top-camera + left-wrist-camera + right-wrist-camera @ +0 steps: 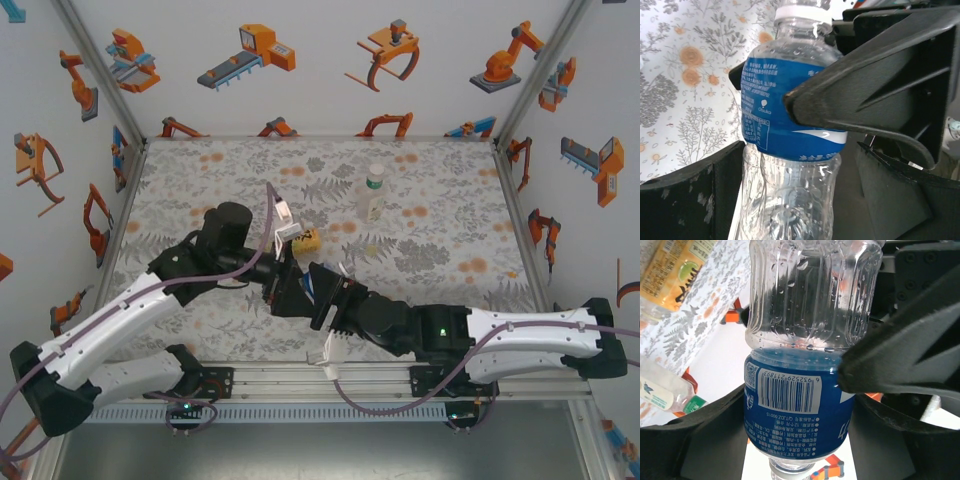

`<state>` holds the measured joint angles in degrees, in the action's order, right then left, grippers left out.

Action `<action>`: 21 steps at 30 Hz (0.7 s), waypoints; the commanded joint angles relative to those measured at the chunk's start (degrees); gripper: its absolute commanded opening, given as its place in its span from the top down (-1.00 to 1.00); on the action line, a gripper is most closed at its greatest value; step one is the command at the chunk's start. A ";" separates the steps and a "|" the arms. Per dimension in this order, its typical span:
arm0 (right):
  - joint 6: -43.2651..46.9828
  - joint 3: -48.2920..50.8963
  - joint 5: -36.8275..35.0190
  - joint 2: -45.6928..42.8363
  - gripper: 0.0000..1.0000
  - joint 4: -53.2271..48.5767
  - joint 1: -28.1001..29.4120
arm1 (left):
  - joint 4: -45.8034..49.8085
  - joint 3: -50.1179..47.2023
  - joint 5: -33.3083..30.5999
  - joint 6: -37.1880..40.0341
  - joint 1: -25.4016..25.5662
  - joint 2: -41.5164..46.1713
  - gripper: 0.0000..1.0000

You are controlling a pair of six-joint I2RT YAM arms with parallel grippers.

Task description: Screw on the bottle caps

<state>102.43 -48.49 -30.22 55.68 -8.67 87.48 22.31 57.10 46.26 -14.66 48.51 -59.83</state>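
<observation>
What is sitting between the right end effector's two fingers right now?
The clear blue-label bottle. In the right wrist view, the right end effector has one finger pressed against each side of its label.

Bright even light; soft shadows; close foreground slightly soft.

On the blue label (790,410) of the clear bottle (810,295) we read the barcode (785,390) digits 6 932529 211893 and, below them, Q/TJDZ 0001S. We cannot read the dark characters on the yellow-labelled bottle (675,270).
</observation>
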 commanded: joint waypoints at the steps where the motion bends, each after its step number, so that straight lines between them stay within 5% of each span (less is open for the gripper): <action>1: 2.29 -2.14 -2.91 -1.03 0.51 2.43 0.55 | 0.80 1.06 4.73 -0.28 0.27 -1.50 -0.53; 12: 1.86 -1.61 -4.37 -1.44 0.38 1.73 0.54 | 3.18 2.84 5.79 2.52 0.14 -3.99 -0.08; 17: -0.90 -0.65 -5.50 -2.01 -0.13 2.03 0.53 | 4.44 2.84 2.08 3.99 -0.30 -3.07 0.14; 21: -5.07 1.30 -7.12 -2.91 -0.33 2.82 0.06 | 5.08 2.22 -3.12 4.85 -0.65 -1.38 0.15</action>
<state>102.41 -48.38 -32.32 55.33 -7.99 87.79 24.97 58.39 49.12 -12.40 48.69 -63.05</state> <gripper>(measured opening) 0.648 0.576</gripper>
